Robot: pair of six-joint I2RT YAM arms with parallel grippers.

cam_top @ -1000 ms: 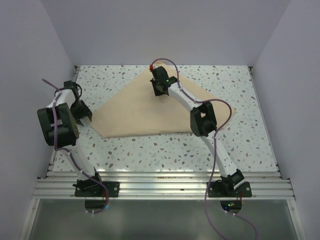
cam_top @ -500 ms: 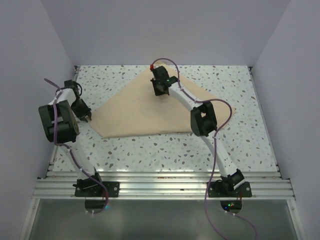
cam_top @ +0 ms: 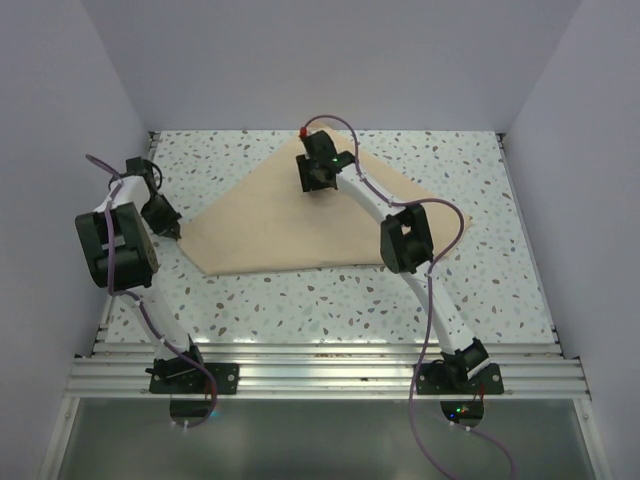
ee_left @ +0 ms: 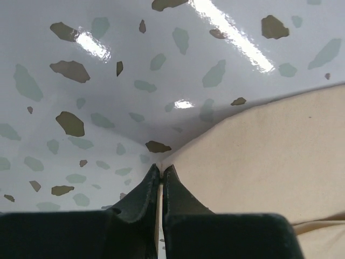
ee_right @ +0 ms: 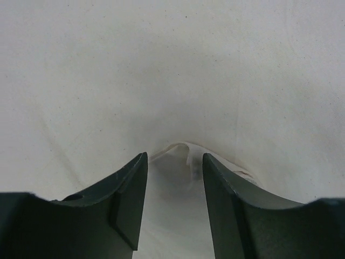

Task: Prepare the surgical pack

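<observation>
Left gripper [ee_left: 161,171]: jaws pressed together, tips down at the counter [ee_left: 108,81], pinching the very edge of the left corner of the surgical pack [cam_top: 290,225]; a thin pale strip shows between the two fingers. Tan cloth lies to the right of these jaws, bare speckled counter to their left and ahead. Right gripper [ee_right: 175,162]: jaws part-spread, holding nothing, low over the cloth near its far point; the cloth is puckered up into a small ridge between the tips; contact cannot be told. Surgical pack: flat, opened-out tan sheet on the counter, under the right jaws and reaching across to the left jaws; long axis left to right, straight edge nearest the arm bases, peak pointing away from them.
</observation>
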